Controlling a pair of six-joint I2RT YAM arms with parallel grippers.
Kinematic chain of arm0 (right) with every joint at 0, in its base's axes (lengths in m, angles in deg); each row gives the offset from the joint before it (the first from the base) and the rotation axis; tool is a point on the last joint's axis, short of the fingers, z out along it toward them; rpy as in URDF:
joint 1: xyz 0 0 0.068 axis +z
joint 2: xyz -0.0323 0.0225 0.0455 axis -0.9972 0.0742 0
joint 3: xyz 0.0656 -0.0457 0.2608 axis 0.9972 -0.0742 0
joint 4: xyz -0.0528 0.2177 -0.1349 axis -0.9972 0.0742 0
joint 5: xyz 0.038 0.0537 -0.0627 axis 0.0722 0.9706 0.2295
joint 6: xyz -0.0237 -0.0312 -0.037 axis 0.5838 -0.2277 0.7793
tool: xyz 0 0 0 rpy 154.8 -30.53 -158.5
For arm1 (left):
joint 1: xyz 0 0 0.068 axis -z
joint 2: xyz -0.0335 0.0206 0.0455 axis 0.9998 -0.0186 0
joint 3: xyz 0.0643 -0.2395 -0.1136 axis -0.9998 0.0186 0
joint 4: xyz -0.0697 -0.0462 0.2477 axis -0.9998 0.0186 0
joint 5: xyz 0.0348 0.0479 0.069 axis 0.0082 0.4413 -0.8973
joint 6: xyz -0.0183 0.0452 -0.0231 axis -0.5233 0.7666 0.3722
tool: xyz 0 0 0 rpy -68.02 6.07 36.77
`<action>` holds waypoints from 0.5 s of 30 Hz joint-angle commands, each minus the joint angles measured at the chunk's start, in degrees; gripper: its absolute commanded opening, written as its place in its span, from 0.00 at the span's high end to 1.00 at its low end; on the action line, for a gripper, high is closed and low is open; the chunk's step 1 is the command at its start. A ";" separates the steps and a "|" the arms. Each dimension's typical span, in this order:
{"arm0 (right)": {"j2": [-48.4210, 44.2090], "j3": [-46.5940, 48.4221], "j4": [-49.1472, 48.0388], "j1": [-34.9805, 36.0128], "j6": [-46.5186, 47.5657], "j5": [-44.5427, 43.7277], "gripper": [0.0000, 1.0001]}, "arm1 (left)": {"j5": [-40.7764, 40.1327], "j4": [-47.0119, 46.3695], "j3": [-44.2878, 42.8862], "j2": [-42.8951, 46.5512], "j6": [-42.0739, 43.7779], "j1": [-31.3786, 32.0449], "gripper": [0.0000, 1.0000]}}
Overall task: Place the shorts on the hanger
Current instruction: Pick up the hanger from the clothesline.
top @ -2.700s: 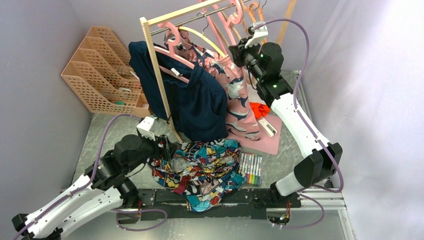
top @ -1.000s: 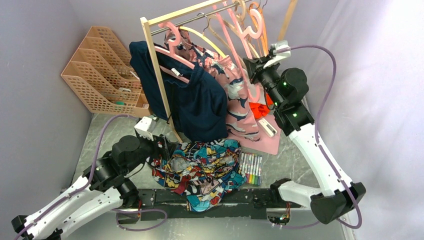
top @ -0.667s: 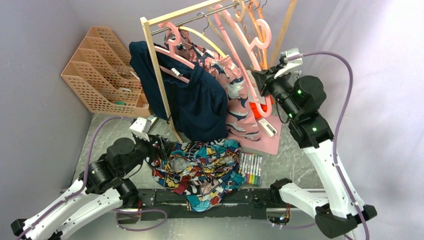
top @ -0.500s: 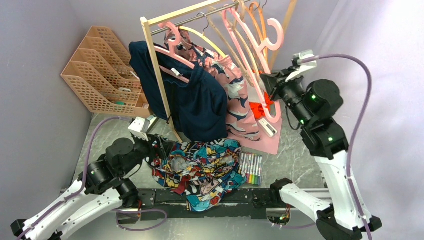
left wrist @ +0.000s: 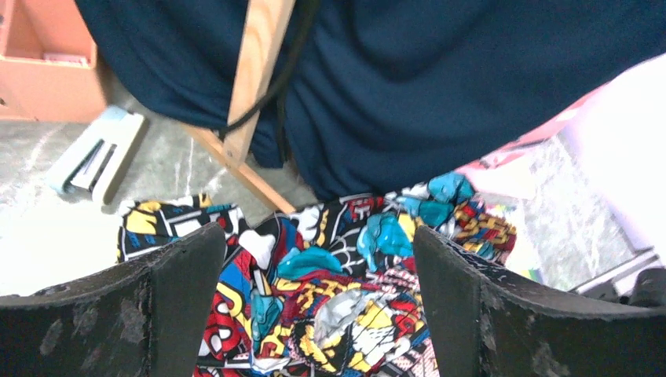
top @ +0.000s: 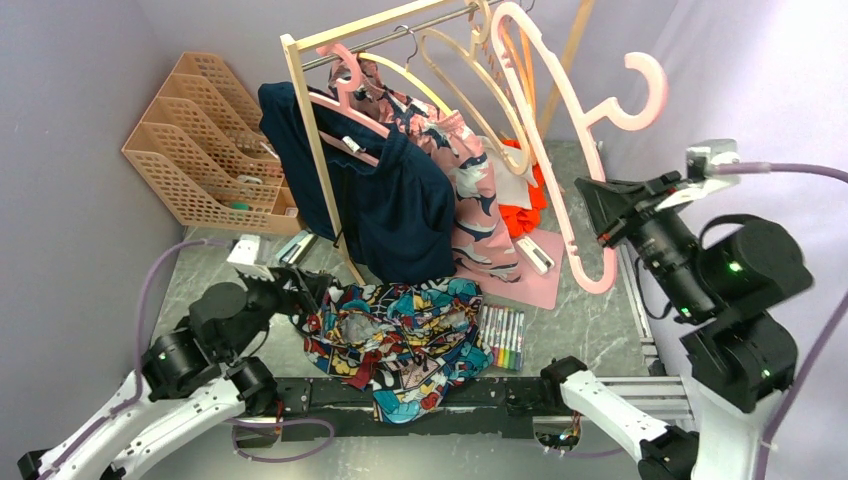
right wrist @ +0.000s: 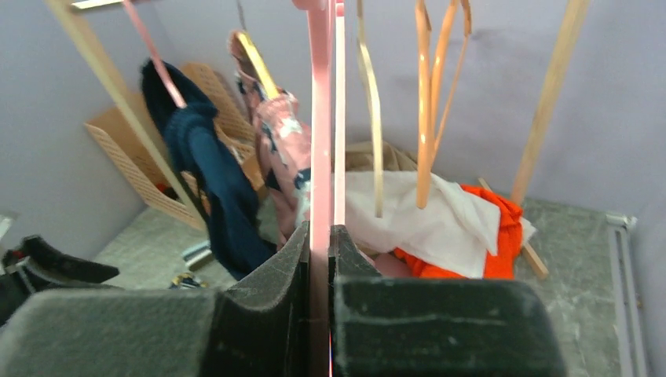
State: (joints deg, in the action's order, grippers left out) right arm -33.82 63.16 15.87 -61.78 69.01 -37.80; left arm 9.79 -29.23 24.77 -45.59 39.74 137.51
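The shorts [top: 405, 335], comic-print in red, teal and yellow, lie crumpled at the table's near edge; in the left wrist view the shorts [left wrist: 338, 298] fill the space below the jaws. My left gripper [top: 305, 290] hovers open over their left edge [left wrist: 318, 236], holding nothing. The pale-pink hanger [top: 598, 118] hangs free in the air at the right, clear of the rail, hook pointing right. My right gripper [top: 592, 205] is shut on one of its thin bars; in the right wrist view the hanger [right wrist: 318, 118] runs straight up from the gripper [right wrist: 320, 236].
A wooden rack [top: 310, 130] carries a navy garment [top: 400, 210], a pink patterned garment [top: 470, 190] and cream hangers [top: 470, 70]. Orange file trays [top: 200, 140] stand at back left. Markers [top: 503, 338] lie right of the shorts. Orange and white cloth [top: 520, 195] sits under the rack's right end.
My right arm has pulled the pink hanger off the rail and swung it up and to the right. My left arm has drawn back slightly to the left, jaws still open.
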 commanded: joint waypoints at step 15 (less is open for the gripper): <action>3.79 -4.17 -6.74 10.31 -5.45 50.27 1.00 | -4.39 4.16 -36.93 4.59 7.19 0.11 0.01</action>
State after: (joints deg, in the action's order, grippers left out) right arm -33.17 62.44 9.99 -54.52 63.67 5.46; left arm 3.06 -23.15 -7.36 -40.70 41.95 137.51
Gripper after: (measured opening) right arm 0.084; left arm 0.996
